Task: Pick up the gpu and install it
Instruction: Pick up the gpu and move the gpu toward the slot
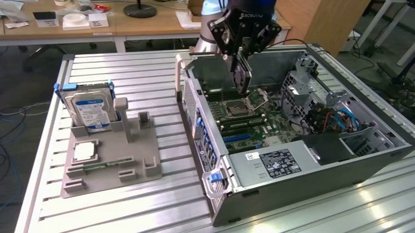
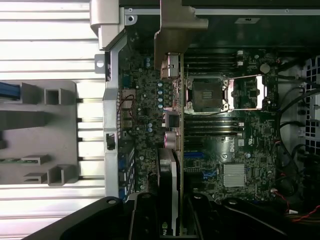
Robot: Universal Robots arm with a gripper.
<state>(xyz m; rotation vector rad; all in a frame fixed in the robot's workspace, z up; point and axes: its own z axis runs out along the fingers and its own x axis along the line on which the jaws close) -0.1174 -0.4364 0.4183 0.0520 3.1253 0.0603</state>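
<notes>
My gripper hangs over the open computer case, shut on the gpu. The gpu is a thin dark card held on edge, its lower end well above the motherboard near the CPU socket. In the wrist view the gpu appears edge-on between my fingers, running across the motherboard beside the CPU socket. Its silver-grey bracket points toward the case's rear wall. The card's edge does not touch the board.
A grey fixture tray lies on the slatted table at the exterior view's left. It holds an upright hard drive and a small square processor chip. The power supply and cables crowd the case's near side.
</notes>
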